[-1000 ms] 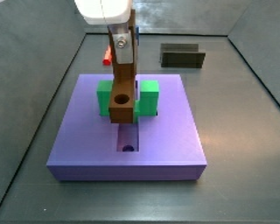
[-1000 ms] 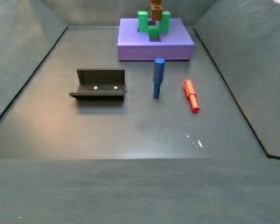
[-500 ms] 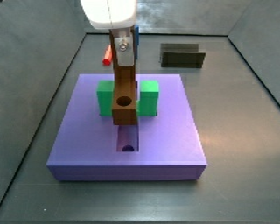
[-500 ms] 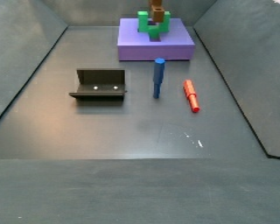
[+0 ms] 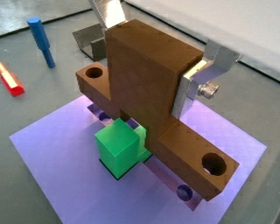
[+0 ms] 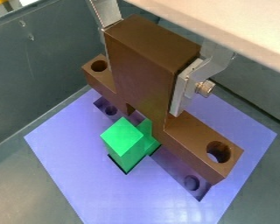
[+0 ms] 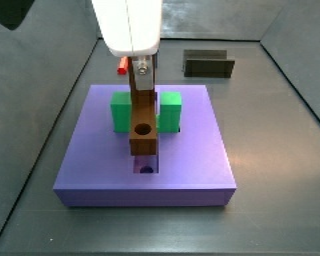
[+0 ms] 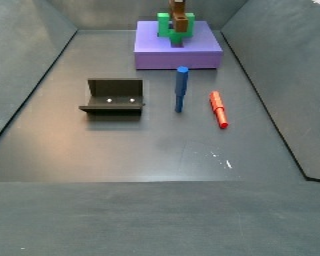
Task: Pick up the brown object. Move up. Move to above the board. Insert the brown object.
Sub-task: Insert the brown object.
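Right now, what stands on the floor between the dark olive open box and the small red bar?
The upright blue bar stands between the dark olive open box and the small red bar in a side view; the claw holds the brown block.

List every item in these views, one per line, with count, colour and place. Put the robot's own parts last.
board: one, lavender-purple, on the floor at the far end in a side view, with a slot down its middle.
green block: one, green, sitting on the board around the slot.
brown object: one, orange-brown T-shaped block with two round holes, held upright with its long base above the board's slot.
blue bar: one, blue, standing on the floor in front of the board.
red bar: one, red, lying on the floor beside the blue bar.
open box: one, dark olive, on the floor apart from the bars.
gripper: one, silver fingers under a white body, above the board, closed on the brown object's upper end.
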{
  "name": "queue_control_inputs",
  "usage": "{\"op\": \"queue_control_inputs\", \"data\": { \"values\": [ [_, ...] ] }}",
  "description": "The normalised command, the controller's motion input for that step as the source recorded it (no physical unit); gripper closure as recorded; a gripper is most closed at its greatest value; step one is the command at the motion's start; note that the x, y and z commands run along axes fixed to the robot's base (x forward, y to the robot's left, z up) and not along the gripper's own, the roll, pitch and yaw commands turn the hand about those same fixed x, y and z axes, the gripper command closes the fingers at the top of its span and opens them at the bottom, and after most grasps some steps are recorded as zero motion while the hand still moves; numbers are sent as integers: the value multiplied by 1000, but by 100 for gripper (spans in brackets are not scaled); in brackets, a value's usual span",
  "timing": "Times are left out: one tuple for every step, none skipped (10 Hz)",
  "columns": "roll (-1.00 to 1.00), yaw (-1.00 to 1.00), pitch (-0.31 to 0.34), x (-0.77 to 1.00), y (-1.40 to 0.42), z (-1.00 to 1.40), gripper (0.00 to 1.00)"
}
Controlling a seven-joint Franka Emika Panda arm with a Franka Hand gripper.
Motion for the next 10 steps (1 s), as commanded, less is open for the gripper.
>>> {"op": "queue_control_inputs", "data": {
  "values": [
    [0, 0, 0, 34, 29, -140, 100],
    [0, 0, 0, 31, 14, -143, 100],
    [0, 0, 0, 54, 0, -197, 100],
    [0, 20, 0, 137, 0, -214, 100],
    [0, 20, 0, 126, 0, -243, 100],
    [0, 29, 0, 117, 0, -237, 100],
    [0, 31, 0, 114, 0, -223, 100],
    [0, 29, 0, 114, 0, -211, 100],
    [0, 26, 0, 100, 0, -217, 100],
    [0, 17, 0, 66, 0, -226, 100]
  ]
}}
